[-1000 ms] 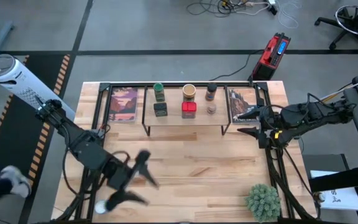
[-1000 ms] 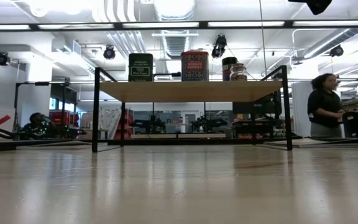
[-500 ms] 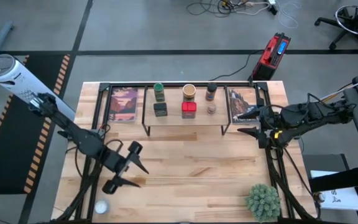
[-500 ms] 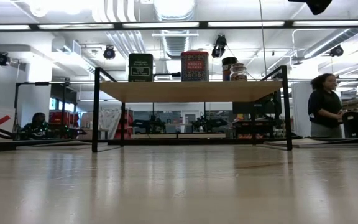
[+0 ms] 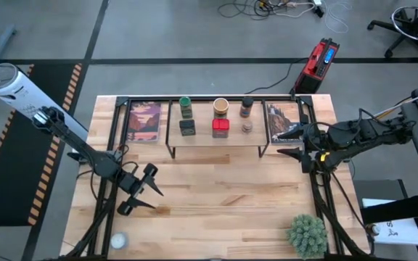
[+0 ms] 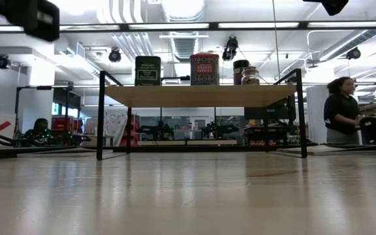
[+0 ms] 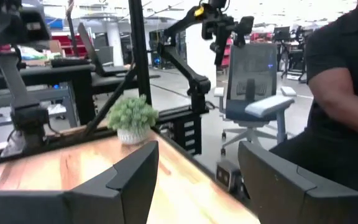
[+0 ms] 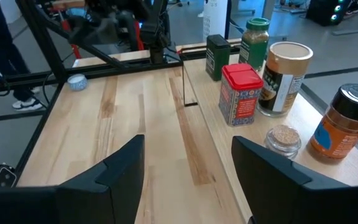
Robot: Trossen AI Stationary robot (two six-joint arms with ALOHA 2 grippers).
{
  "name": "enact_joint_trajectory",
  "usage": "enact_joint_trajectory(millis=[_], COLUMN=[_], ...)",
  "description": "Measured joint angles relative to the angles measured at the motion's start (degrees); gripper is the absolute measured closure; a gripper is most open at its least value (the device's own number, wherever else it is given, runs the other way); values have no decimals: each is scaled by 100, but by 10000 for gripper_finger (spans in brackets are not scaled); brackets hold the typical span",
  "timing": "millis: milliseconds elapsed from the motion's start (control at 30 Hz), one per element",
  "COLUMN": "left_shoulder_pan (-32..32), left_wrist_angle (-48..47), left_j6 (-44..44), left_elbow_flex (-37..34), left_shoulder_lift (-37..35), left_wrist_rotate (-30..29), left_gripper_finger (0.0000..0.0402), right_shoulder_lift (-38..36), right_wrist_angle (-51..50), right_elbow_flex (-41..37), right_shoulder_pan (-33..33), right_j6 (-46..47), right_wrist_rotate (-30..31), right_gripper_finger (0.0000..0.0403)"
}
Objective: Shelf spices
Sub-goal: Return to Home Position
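The shelf (image 5: pixel 216 143) stands at the table's far middle on black legs. Six spices stand upright on its plank: green-lidded jar (image 5: pixel 186 107), black box (image 5: pixel 187 127), tan round jar (image 5: pixel 220 107), red tin (image 5: pixel 220 127), brown bottle (image 5: pixel 246 107) and tiny clear jar (image 5: pixel 247 127). The right wrist view shows them too, among them the red tin (image 8: pixel 241 93). My left gripper (image 5: pixel 151 197) hangs open over the table's near left, far from the shelf. My right gripper (image 5: pixel 280 143) is open just right of the shelf, with nothing between its fingers.
Two flat picture cards (image 5: pixel 145 122) (image 5: pixel 285 119) flank the shelf. A green spiky plant (image 5: pixel 307 233) stands at the near right corner, and a small pale round thing (image 5: pixel 117 240) lies at the near left. A person (image 7: pixel 347 93) is close beyond the table.
My left gripper has come down and drawn back toward the table's left and far side, still open and holding nothing. Part of that arm now shows at the low view's upper left.
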Motion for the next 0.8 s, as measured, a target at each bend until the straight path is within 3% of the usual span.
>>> enact_joint_trajectory(millis=[300, 500, 800], left_shoulder_pan=[104, 138, 184], left_wrist_angle=[555, -35, -2068], left_j6=[129, -23, -19], left_elbow_flex=[-1240, -1237, -1239], left_shoulder_lift=[-622, -1131, -2240], left_wrist_rotate=[-11, -2, 1], left_gripper_finger=[182, 172, 164], right_shoulder_lift=[0, 4, 2], right_wrist_angle=[1, 15, 25], right_elbow_flex=[0, 2, 2], right_shoulder_pan=[0, 0, 0], right_j6=[-2, -5, -4], right_wrist_rotate=[0, 2, 0], right_gripper_finger=[171, 162, 161])
